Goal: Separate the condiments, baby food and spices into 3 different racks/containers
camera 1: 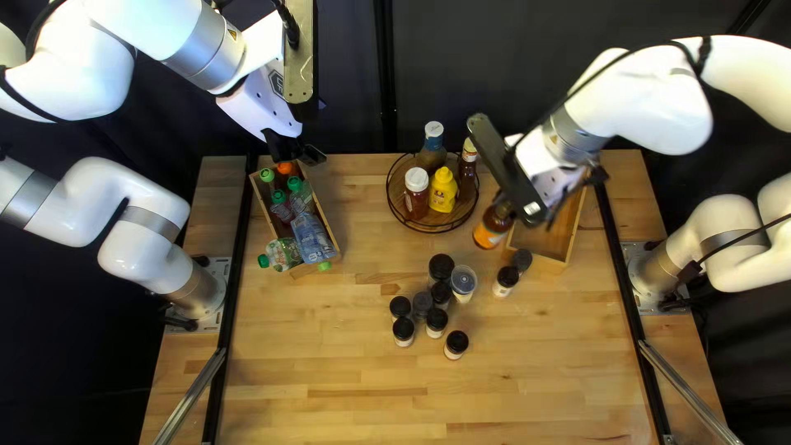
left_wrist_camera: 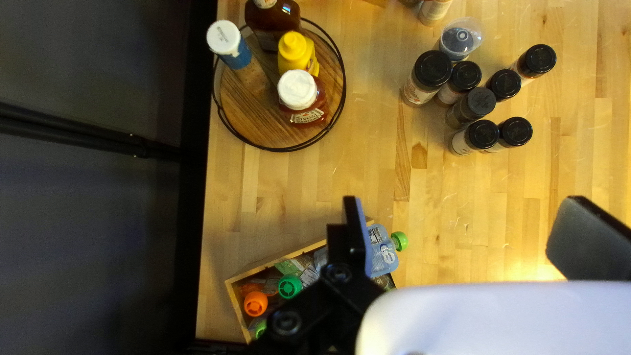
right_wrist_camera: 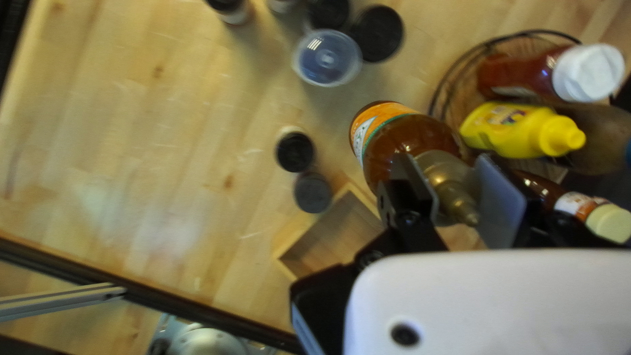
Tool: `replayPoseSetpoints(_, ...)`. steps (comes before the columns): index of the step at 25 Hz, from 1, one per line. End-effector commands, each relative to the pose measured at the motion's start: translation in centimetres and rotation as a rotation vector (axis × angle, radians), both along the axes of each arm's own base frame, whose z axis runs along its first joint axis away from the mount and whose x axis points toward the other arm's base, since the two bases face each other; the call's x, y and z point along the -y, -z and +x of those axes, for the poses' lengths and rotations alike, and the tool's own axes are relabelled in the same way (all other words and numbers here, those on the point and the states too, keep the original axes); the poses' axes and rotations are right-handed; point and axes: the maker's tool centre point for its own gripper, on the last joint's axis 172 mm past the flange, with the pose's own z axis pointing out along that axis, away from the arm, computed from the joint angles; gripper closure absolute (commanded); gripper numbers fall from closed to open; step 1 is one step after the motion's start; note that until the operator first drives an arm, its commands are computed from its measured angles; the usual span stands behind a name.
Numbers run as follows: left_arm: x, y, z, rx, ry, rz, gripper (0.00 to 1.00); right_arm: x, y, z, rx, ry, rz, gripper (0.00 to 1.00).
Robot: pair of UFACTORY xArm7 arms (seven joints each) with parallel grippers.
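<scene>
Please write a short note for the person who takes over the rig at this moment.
Left gripper: open, holding nothing, above the pouch box.
Right gripper: shut on the orange-labelled bottle, at its neck.
Done: four condiments in the round rack; baby food pouches in the left wooden box, one jutting out.
To do: this bottle, probably to the round rack; spice jars, on the table, likely to the right wooden box.

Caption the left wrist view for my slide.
Black-capped spice jars stand apart from condiment bottles on a round wooden tray.
</scene>
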Motion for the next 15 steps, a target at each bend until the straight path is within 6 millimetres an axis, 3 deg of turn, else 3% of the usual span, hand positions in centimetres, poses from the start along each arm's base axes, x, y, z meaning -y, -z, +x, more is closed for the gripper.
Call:
replayPoseSetpoints(1,0.0,0.0,0.0,0.000,0.000,0.000,0.00,3.3,2.6,1.4,-0.025,0.039,-0.030,1.00)
replayPoseSetpoints(7,0.0,0.0,0.0,0.000,0.000,0.000,0.00,5.5,4.7,2.9,-0.038,0.054,-0.050,1.00)
replayPoseSetpoints(15,0.0,0.0,0.0,0.000,0.000,0.000,0.00,6.5,6.0,3.4,0.002,0.071,-0.106,1.00)
